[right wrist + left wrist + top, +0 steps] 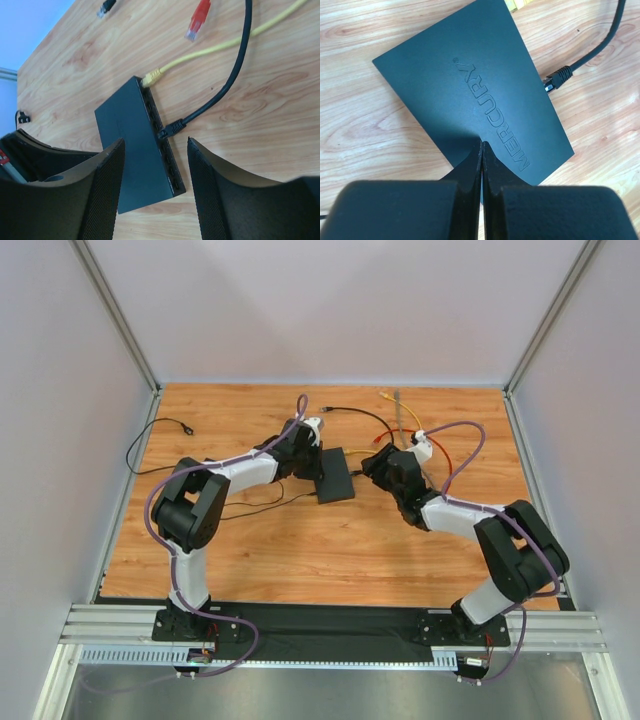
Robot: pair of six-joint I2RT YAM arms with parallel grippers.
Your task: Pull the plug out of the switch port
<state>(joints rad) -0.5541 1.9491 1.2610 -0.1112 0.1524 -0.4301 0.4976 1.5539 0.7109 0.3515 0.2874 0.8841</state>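
Your switch (125, 130) lies on the table (250, 560), with the black plug (172, 129) at its socket row.
Left gripper (481, 150) rests pressed together on the switch's top; right gripper (156, 147) hangs spread to the right of the sockets (plug seated or not: unclear).

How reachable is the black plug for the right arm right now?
Probably yes: right gripper hangs open beside the switch, black plug in its socket with nothing covering it; the yellow plug sits several sockets away.
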